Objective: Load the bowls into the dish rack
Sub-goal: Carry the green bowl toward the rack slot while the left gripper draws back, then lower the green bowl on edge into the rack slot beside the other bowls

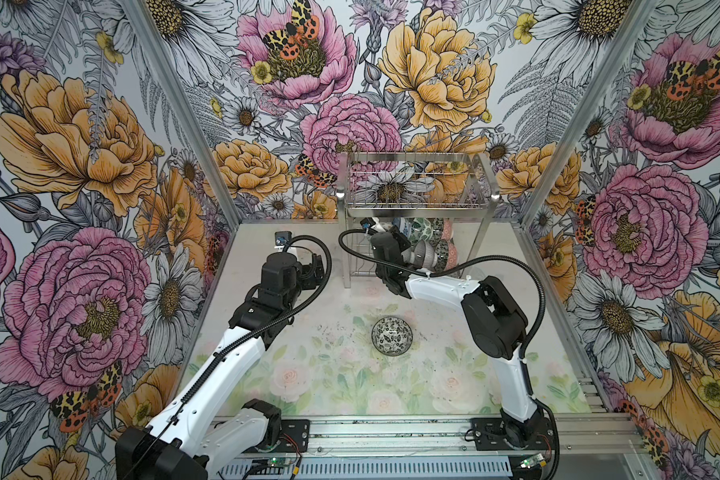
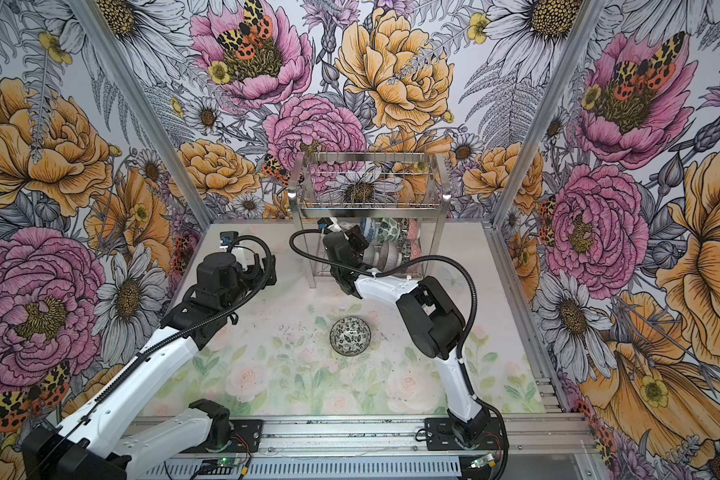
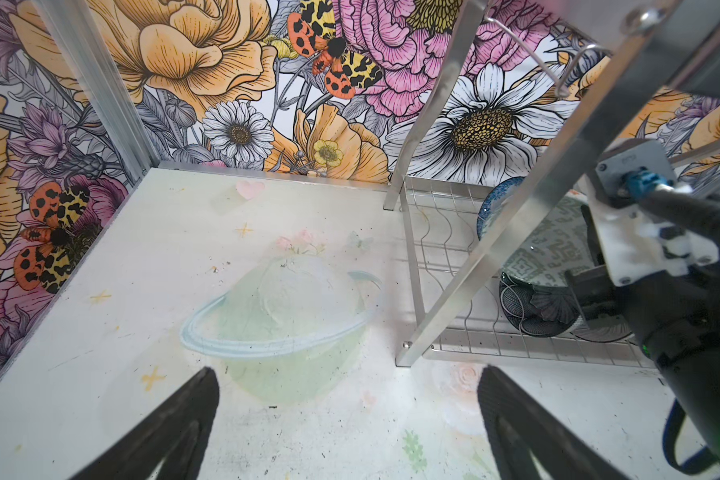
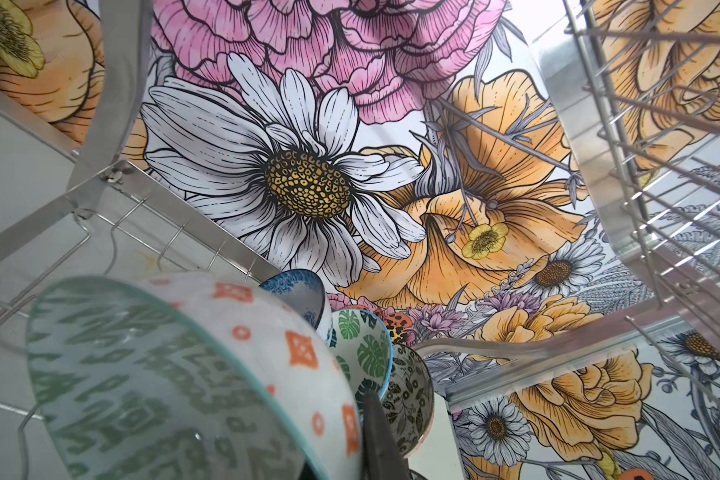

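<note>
While green-patterned bowl is held by rim in closed right gripper inside dish rack lower tier, upper centre of frame, it should be fully seated on edge before release. Empty left gripper open.

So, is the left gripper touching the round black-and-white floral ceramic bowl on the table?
Apart. In both top views the left gripper hangs well to the left of and beyond the black-and-white floral bowl, with bare table mat plainly between them.
</note>
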`<state>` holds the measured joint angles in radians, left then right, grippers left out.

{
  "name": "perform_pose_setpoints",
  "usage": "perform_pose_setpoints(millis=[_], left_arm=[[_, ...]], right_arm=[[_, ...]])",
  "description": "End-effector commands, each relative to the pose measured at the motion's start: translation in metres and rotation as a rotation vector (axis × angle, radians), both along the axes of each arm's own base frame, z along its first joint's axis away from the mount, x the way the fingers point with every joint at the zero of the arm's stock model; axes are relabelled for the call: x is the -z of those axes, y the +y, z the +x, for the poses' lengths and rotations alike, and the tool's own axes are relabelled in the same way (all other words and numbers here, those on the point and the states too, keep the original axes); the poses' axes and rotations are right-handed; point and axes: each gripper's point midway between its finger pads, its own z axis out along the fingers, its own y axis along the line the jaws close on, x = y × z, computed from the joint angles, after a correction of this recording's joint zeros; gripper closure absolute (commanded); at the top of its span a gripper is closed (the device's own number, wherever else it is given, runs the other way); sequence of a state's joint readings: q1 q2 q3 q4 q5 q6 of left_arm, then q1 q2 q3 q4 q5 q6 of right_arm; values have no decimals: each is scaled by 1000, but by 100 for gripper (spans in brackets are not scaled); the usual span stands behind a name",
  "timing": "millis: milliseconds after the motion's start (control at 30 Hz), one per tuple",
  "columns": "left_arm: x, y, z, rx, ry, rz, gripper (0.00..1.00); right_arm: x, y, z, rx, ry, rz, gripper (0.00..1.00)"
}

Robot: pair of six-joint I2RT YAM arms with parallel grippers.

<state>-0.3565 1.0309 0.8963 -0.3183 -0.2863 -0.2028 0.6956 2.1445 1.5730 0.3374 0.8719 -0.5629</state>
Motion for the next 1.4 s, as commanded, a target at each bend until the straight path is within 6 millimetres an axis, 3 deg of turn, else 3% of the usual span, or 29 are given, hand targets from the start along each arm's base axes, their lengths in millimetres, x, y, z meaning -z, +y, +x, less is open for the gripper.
perform_pose_setpoints(millis=[0, 600, 1367], left_arm=[[-1, -1, 2, 6, -1, -17, 1], [7, 4, 4, -10, 15, -4, 1], [14, 5, 7, -14, 21, 4, 1]], right_arm=[[-24, 1, 16, 22, -81, 42, 100], [13, 7, 81, 59, -86, 18, 100], [49, 9, 125, 94, -69, 11, 100]])
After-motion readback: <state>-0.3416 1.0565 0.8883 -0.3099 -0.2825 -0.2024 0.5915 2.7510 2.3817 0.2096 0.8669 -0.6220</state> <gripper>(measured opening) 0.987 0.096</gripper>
